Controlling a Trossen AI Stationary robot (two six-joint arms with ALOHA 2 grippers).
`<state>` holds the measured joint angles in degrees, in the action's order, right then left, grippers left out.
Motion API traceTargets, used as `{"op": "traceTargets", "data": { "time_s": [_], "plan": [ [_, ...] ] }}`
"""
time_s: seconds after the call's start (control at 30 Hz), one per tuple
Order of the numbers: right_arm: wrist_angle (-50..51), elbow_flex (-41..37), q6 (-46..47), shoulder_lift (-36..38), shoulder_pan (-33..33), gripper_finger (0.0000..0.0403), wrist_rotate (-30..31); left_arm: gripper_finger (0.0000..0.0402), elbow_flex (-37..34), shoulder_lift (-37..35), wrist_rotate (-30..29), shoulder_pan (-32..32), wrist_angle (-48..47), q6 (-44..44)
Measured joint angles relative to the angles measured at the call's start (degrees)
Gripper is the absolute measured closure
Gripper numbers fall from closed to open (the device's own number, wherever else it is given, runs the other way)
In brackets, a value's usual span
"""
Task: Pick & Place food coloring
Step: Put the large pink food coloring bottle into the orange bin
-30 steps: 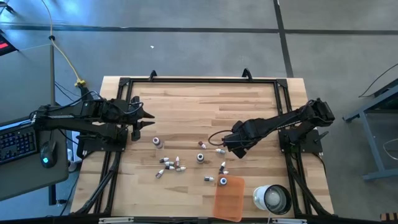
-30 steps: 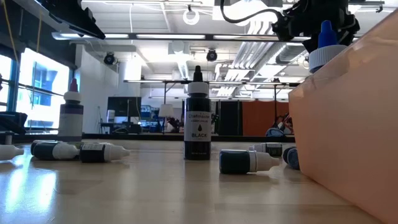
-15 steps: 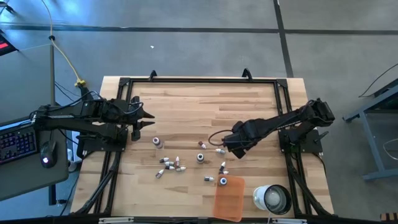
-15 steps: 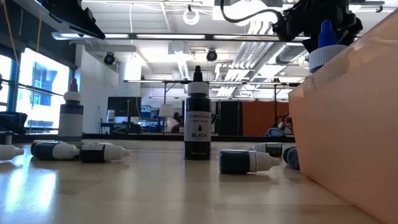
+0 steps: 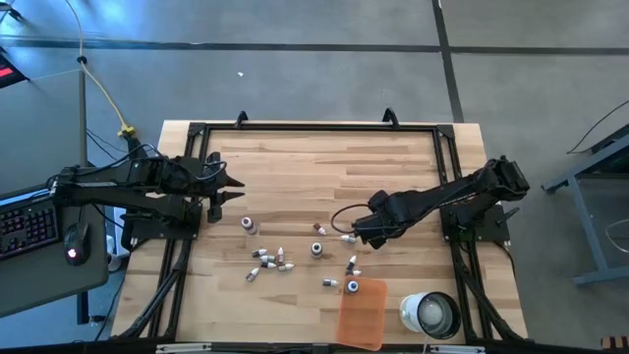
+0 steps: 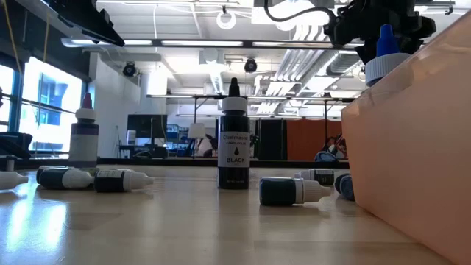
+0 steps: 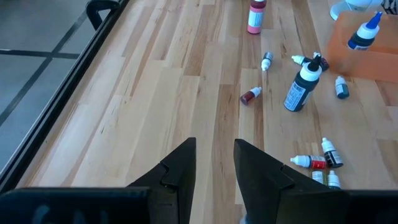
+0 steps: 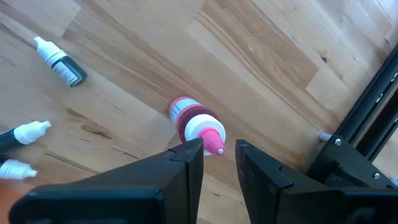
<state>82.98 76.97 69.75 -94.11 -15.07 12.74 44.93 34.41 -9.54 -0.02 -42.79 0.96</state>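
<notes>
Several small food coloring bottles (image 5: pixel 270 259) lie scattered on the wooden table's middle. A black one (image 6: pixel 234 136) stands upright among them. A pink-capped bottle (image 8: pixel 194 124) stands on its base right under my right gripper (image 8: pixel 219 148), which points steeply down above it; the fingers stand a little open with nothing between them. In the high view that gripper (image 5: pixel 356 234) is right of the table's centre. My left gripper (image 7: pixel 215 146) waits open at the table's left side (image 5: pixel 236 192), held above the wood.
A deep orange bin stands at the near edge, with a blue-capped bottle (image 5: pixel 353 286) upright at its far left corner. A white round cup (image 5: pixel 429 313) stands to its right. A black metal frame (image 5: pixel 319 126) borders the table. Bare wood lies toward the far edge.
My right gripper has rolled a little about its own pointing line while staying over the same spot. The bottles have not moved.
</notes>
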Motion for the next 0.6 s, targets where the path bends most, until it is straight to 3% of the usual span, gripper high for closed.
{"op": "traceTargets", "data": {
  "time_s": [0.37,0.6],
  "plan": [
    [-0.03,-0.28,2.86,0.00,-0.02,0.0316,0.93,0.0294,0.00,0.01,0.02,-0.01,-0.79,0.82],
    [-2.68,-7.60,3.84,0.06,-0.07,0.0316,-3.38,0.0294,0.00,0.02,0.02,0.00,-0.74,0.84]
  ]
}}
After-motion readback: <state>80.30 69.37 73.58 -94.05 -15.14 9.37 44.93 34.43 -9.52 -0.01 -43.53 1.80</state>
